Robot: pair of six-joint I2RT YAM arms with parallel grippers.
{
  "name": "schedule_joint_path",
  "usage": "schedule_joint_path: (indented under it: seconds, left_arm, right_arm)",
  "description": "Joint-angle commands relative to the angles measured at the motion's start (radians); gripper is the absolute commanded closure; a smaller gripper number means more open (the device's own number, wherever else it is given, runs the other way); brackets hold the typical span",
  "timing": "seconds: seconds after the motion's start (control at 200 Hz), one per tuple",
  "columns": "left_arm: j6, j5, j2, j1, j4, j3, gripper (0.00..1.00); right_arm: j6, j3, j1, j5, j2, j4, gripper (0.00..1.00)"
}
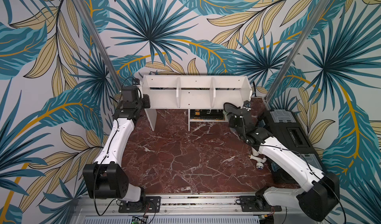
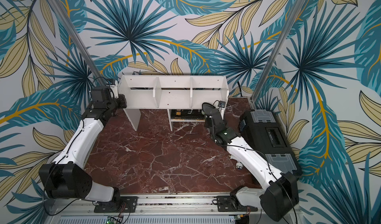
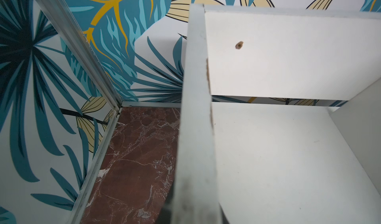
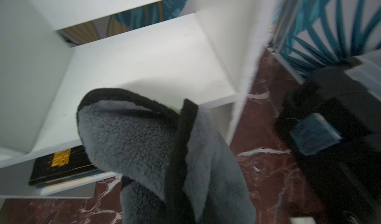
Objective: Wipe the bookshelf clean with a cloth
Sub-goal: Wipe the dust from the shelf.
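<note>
Fleecy grey cloth (image 4: 132, 134), smooth white bookshelf (image 4: 144, 54)

One white bookshelf (image 1: 195, 82) stands on one red marble-patterned table (image 1: 185, 155). The bookshelf has three upper compartments (image 1: 195, 98), two dividers (image 1: 178, 92) and one lower cubby (image 1: 206, 120). One dark stack of books (image 1: 206, 113) lies in the cubby; the number of books cannot be told. There is one grey cloth (image 4: 134, 134). Two robot arms are present: one left arm (image 1: 115, 142) and one right arm (image 1: 288, 157). One black toolbox (image 1: 288, 130) has two grey lid panels (image 1: 281, 115). One small white fitting (image 1: 258, 160) lies on the table. Two metal posts (image 1: 97, 39) rise behind.
</note>
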Motion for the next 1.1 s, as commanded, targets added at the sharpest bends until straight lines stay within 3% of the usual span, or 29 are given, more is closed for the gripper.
schedule_joint_path:
  seconds: [0.0,0.255,0.351,0.696,1.097]
  left_arm:
    - [-0.060,-0.128,0.030,0.055,-0.011,-0.017,1.00]
    - [-0.061,-0.128,0.027,0.055,-0.008,-0.025,1.00]
    - [-0.063,-0.125,0.028,0.054,-0.008,-0.024,1.00]
    - [-0.059,-0.139,0.038,0.054,-0.011,-0.021,1.00]
    - [-0.069,-0.130,0.044,0.055,-0.013,-0.019,1.00]
  right_arm:
    - [0.027,-0.071,-0.075,-0.047,-0.041,-0.069,1.00]
    - [0.099,-0.310,-0.151,-0.168,0.124,0.181,1.00]
    - [0.105,-0.322,-0.167,-0.211,0.186,0.227,1.00]
    - [-0.002,-0.167,-0.167,-0.109,-0.041,0.080,1.00]
    - [0.139,-0.382,-0.152,-0.236,0.154,0.278,1.00]
